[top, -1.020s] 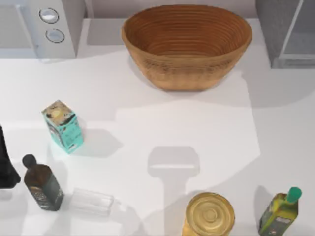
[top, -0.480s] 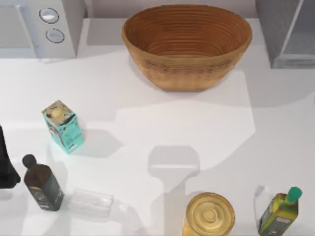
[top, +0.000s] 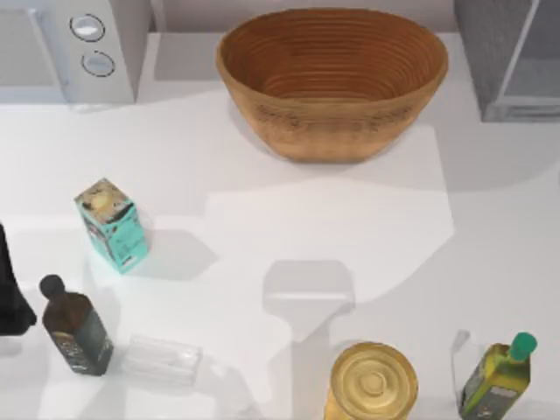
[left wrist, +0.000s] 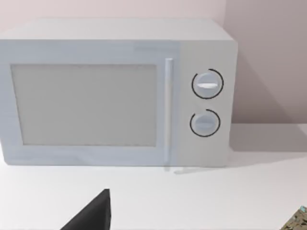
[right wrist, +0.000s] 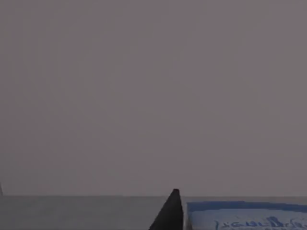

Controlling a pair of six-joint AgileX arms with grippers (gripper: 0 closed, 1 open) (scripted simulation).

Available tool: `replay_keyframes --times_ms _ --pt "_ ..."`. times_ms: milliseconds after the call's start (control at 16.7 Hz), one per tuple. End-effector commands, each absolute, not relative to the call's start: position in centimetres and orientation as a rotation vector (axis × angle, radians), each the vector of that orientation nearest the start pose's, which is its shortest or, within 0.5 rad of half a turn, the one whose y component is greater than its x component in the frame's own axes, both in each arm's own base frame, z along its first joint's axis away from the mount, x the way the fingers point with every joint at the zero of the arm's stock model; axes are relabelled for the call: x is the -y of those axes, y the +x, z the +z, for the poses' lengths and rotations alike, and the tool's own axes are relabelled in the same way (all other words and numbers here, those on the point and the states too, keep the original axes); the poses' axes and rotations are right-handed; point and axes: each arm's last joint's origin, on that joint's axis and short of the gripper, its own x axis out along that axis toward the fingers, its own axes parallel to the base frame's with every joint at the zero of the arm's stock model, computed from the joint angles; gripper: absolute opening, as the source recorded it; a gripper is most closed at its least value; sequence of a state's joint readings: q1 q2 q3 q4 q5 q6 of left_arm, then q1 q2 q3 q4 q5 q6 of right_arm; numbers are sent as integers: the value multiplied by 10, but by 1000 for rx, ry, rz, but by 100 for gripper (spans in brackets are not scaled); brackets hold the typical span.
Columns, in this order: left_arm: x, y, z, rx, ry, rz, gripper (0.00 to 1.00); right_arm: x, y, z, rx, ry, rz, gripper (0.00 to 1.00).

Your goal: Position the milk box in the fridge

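The milk box (right wrist: 268, 213) sits low in the right wrist view, blue on top and white with blue lettering below. My right gripper (right wrist: 235, 224) is shut on it, and one dark finger (right wrist: 170, 213) stands right beside its edge. Plain grey surfaces lie behind the box. In the top view the fridge (top: 490, 61), dark grey with a paler glassy panel, stands at the back right corner. My left gripper (top: 10, 293) is parked at the table's left edge, beside a dark bottle.
A light grey microwave (top: 66, 48) stands back left, and a woven basket (top: 332, 79) back centre. A teal carton (top: 112, 226), a dark bottle (top: 77, 328) and a clear glass (top: 162, 359) are at the left. A yellow jar (top: 372, 382) and a green-capped oil bottle (top: 497, 378) stand front right.
The arm's shadow on the table has shifted slightly, its right edge drawing back. No object on the table has moved, and the left arm stays parked.
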State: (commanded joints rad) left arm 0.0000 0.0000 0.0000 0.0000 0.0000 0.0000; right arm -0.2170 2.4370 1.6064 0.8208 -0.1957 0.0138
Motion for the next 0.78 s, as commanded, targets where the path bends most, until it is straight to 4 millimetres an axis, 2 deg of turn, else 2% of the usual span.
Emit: replay_keyframes --times_ms 420,780 --pt "1 106 160 0 0 0 100 103 524 129 -12 6 7 98" --pt "1 106 160 0 0 0 100 103 524 129 -12 6 7 100"
